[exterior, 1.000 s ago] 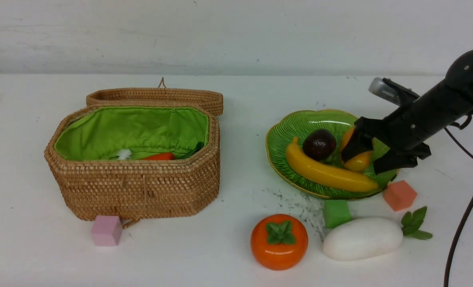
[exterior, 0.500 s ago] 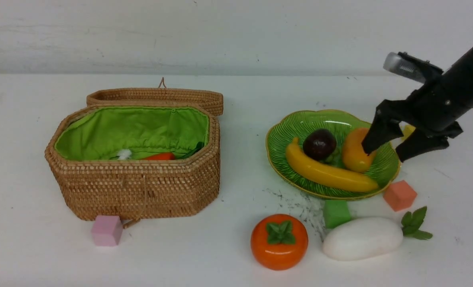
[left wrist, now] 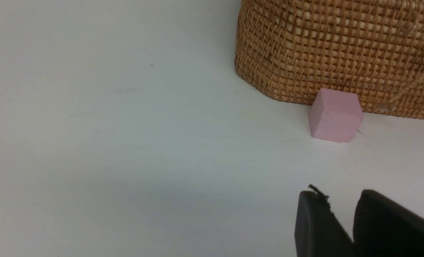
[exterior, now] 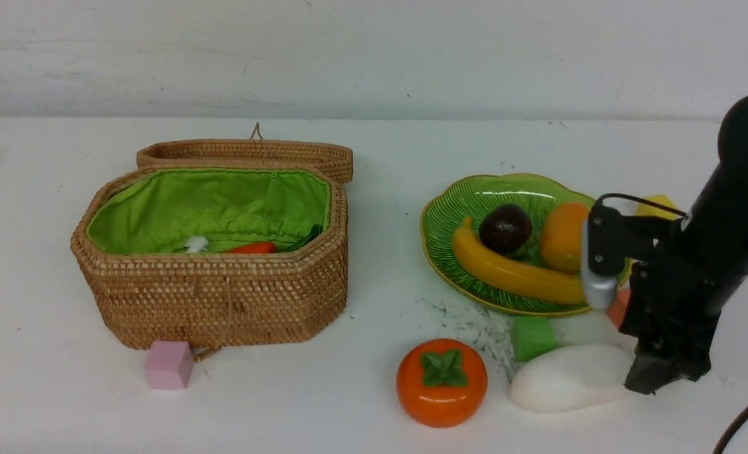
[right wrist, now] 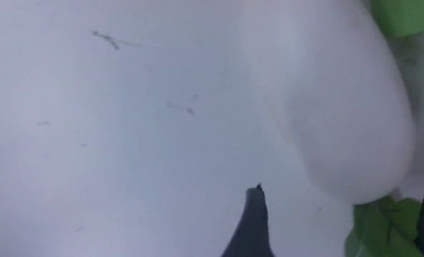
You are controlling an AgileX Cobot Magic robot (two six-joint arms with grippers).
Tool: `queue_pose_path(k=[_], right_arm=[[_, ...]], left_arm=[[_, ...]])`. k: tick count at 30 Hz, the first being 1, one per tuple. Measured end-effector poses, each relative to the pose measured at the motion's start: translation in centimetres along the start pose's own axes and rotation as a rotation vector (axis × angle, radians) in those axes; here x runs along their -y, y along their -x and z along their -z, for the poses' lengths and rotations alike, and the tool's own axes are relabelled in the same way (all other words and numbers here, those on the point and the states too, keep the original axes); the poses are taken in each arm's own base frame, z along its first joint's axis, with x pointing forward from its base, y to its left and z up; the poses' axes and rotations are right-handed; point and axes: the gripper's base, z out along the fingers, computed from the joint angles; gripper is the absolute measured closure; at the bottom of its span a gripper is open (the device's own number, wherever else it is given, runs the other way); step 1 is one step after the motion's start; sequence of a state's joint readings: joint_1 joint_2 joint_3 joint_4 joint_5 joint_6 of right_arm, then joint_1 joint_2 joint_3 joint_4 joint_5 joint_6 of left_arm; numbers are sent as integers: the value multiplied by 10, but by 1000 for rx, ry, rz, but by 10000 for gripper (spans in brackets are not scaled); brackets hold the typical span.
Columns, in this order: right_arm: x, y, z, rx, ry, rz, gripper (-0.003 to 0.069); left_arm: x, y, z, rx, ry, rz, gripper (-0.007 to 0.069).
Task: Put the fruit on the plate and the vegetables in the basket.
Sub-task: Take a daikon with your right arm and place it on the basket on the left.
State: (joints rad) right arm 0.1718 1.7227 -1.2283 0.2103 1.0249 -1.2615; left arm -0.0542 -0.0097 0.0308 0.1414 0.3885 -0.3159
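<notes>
Since a second ago the right gripper (exterior: 654, 372) has left the plate (exterior: 462, 208), swung toward the robot and moved above the leafy end of the white radish (exterior: 566, 378). The right wrist view is showing its fingers (right wrist: 253, 221) spread wide, one on either side of the radish's green leaves (right wrist: 383, 228), not yet closing on anything.

The radish is lying on the white table (exterior: 374, 403) near the robot, just in front of the plate, with a green cube (exterior: 530, 335) touching its far side. The orange persimmon (exterior: 441, 381) is sitting just to its left. The plate is holding the banana (exterior: 506, 271), the dark purple-brown fruit (exterior: 505, 228) and the mango (exterior: 563, 234). An orange-pink cube (exterior: 618, 307) is peeking out beside the arm.

Well to the left, the wicker basket (exterior: 222, 302) is standing open, its lid (exterior: 247, 151) lying behind it, and the red-orange pepper (exterior: 253, 248) is showing inside against the green lining (exterior: 210, 205). A pink cube (exterior: 169, 364) is resting near the basket's front wall.

The left gripper (left wrist: 340, 214) is hovering low over bare table near the pink cube, its fingers nearly together and holding nothing.
</notes>
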Motion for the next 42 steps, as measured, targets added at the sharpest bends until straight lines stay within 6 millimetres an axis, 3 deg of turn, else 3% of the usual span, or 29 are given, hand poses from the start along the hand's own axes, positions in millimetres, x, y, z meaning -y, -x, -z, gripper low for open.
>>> queue_pose_path(k=[8, 11, 20, 28, 32, 38, 40, 41, 42], right_arm=[[4, 11, -5, 24, -80, 131, 78], [1, 16, -10, 32, -57, 146, 74], [0, 16, -53, -5, 101, 124, 70], [-3, 13, -58, -22, 160, 121, 120], [-6, 14, -48, -18, 159, 125, 120], [-21, 25, -3, 53, 93, 131, 120], [-38, 43, 22, 108, 53, 145, 120], [-40, 44, 21, 110, 56, 149, 120], [-50, 59, 34, 140, 40, 133, 120]], left_arm=[[0, 0, 0, 0, 0, 0, 459], [0, 0, 0, 0, 0, -1, 459], [0, 0, 0, 0, 1, -3, 456], [0, 0, 0, 0, 1, -3, 447], [0, 0, 0, 0, 1, -3, 441], [0, 0, 0, 0, 1, -3, 437], [0, 0, 0, 0, 1, -3, 436], [0, 0, 0, 0, 1, -3, 436], [0, 0, 0, 0, 1, -3, 436]])
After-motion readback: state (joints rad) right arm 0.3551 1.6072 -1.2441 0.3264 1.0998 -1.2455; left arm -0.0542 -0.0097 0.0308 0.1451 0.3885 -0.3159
